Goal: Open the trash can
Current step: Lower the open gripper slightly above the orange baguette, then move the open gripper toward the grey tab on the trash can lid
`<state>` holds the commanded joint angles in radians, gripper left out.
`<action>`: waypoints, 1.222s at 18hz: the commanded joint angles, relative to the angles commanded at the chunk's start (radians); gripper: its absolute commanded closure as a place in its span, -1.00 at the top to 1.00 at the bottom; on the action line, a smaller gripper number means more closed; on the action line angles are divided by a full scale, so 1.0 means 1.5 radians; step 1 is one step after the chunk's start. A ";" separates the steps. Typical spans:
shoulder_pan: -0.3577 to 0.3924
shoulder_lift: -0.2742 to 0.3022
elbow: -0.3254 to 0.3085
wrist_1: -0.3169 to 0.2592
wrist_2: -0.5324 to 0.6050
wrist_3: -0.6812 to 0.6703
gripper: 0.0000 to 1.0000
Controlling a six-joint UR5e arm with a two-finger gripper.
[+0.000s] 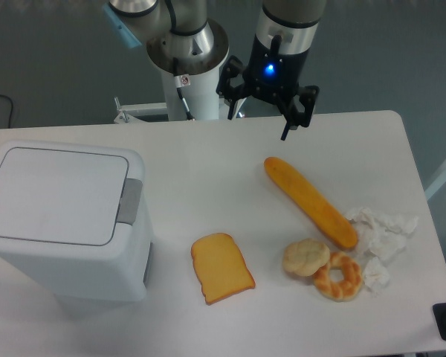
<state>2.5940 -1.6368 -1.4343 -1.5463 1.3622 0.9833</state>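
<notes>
The trash can (67, 219) sits at the table's (208, 171) nine o'clock side, a big white box with rounded corners whose flat lid lies shut and level. Its long axis runs roughly from nine to three o'clock, tilted a little clockwise, and the grey push tab (130, 201) sits at the middle of the lid's three o'clock edge, facing the food. The can's nine o'clock end is cut by the picture border, and its six o'clock wall stands near the table's front edge. At twelve o'clock the gripper (262, 117) hangs above the far table edge, beside the arm's white base (189, 71), with its two fingers spread wide apart and nothing between them; one dark fingertip (286, 132) points down over the tabletop. A broad stretch of bare white surface lies between the gripper and the tab. Toward four o'clock a long baguette (310, 201) lies slantwise, its lower end touching crumpled white paper (383, 234). Just below it rest a round bun (306, 257) and a glazed ring doughnut (338, 276), touching each other. A slice of toast (221, 268) lies at six o'clock, apart from the can.
</notes>
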 joint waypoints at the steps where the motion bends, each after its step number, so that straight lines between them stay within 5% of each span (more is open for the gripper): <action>1: -0.001 0.000 -0.003 0.002 0.001 0.000 1.00; 17: -0.025 -0.020 -0.026 0.107 -0.023 -0.064 1.00; 22: -0.050 -0.040 -0.018 0.145 -0.046 -0.176 1.00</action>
<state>2.5189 -1.6966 -1.4619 -1.3286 1.2934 0.7199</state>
